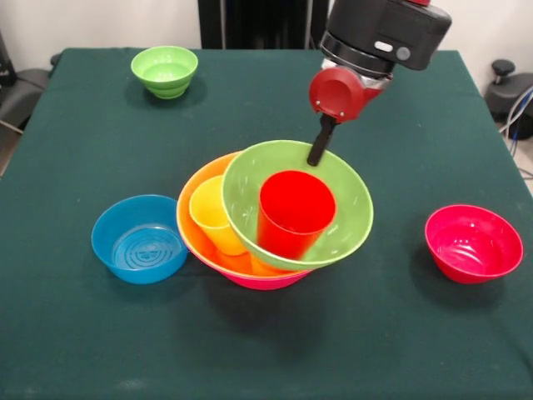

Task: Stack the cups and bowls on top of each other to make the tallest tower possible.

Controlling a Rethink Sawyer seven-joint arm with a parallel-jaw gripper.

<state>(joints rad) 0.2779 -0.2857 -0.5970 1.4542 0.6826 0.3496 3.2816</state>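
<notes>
Front view, tower (275, 221): pile directly below and just nearer the camera than the end effector; base is a large pink bowl (266, 282), only its lower rim showing, with the large orange bowl (200, 242) nested in it.
Front view, tower contents: medium-large green bowl (341, 225) is tilted over the orange bowl; a red cup (293, 212) stands inside it; a yellow cup (215, 215) leans in the orange bowl beside it, on the side of the blue bowl.
Front view, end effector (320, 148): one dark finger hangs at the far rim of the green bowl; whether it is apart, together or clamped cannot be told.
Front view, loose pieces on the surface (83, 333): small blue bowl (139, 239) just beside the tower; small red bowl (473, 243) well apart on the opposite side; small green bowl (165, 71) far off behind.
Done, judged: three bowls and two visible cups gathered.
Left, judged: three small bowls unstacked; the pile is crooked; remaining cups not seen.
</notes>
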